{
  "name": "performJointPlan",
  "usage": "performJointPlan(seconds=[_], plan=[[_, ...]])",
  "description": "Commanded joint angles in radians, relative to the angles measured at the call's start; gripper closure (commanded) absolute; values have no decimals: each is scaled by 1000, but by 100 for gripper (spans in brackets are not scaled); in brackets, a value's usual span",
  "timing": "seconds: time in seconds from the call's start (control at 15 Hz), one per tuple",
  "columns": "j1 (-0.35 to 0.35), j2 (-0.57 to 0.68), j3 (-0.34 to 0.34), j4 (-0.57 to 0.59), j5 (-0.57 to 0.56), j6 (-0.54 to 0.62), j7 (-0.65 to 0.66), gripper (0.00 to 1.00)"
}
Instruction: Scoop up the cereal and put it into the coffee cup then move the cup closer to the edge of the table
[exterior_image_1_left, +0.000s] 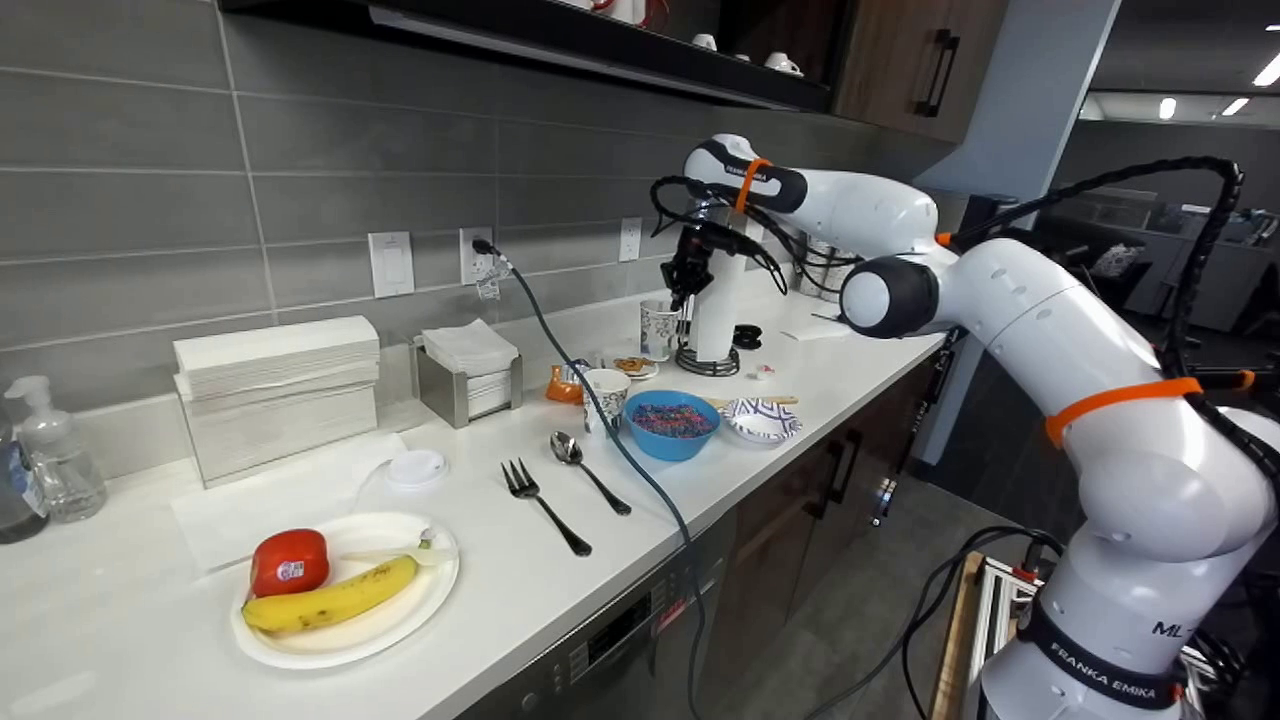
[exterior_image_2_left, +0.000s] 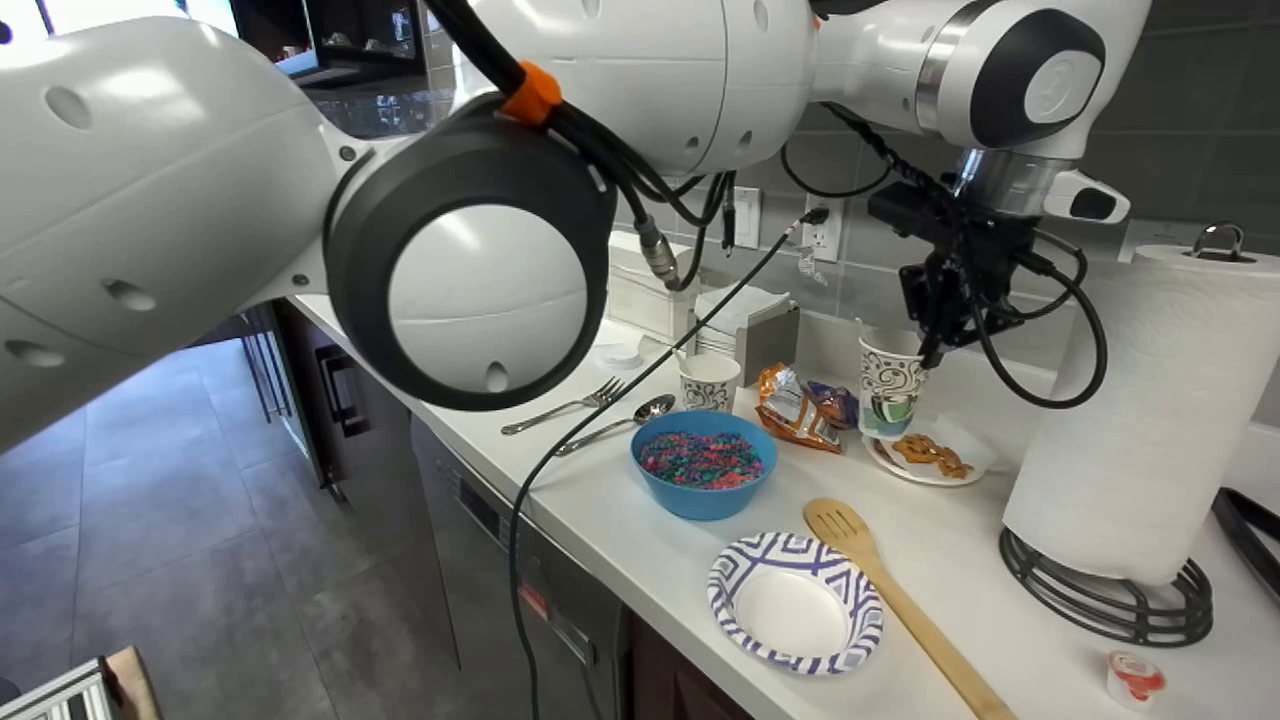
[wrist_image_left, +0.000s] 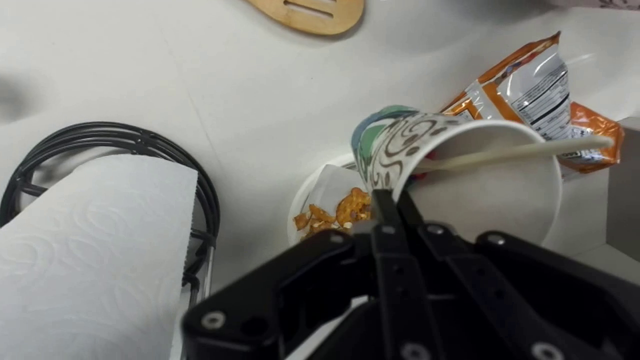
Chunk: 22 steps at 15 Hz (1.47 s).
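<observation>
The round blue bowl (exterior_image_2_left: 700, 507) stands on the long white countertop (exterior_image_2_left: 610, 525) and contains the cereal (exterior_image_2_left: 700, 458), loose tiny bits of pink, blue and teal; fill depth cannot be judged. Apart from the bowl, on the side away from the counter's front edge, the black two-finger gripper (wrist_image_left: 396, 201) is clamped on the rim of a white paper cup with brown swirls and green-blue lower band (exterior_image_2_left: 890, 372). Whether that cup's base touches the white paper plate (wrist_image_left: 301, 196) of brown snack pieces (wrist_image_left: 354, 206) cannot be determined. Inside the cup a pale slender stick (wrist_image_left: 505, 152) shows, lower end concealed; a red patch (wrist_image_left: 419, 176) there is too covered to identify. A second swirl-patterned paper cup (exterior_image_2_left: 710, 380) stands just beside the bowl, its base hidden behind it; a dark cable (exterior_image_1_left: 640, 467) crosses it in an exterior view. The slotted wooden spatula (exterior_image_2_left: 906, 605) lies near the bowl, handle cut off by the frame.
</observation>
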<state>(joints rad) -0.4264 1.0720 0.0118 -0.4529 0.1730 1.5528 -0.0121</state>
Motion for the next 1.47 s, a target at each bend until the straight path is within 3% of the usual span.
performJointPlan(seconds=[0.0,0.73,0.8,1.4], plan=[[-5,-11,10,-3,1,-14,-56,99],[-31,-30,5,-19,10,-241,-22,99],[-18,-13,1,1,0,-200,-33,97],[-25,-12,0,6,1,-222,-31,97]])
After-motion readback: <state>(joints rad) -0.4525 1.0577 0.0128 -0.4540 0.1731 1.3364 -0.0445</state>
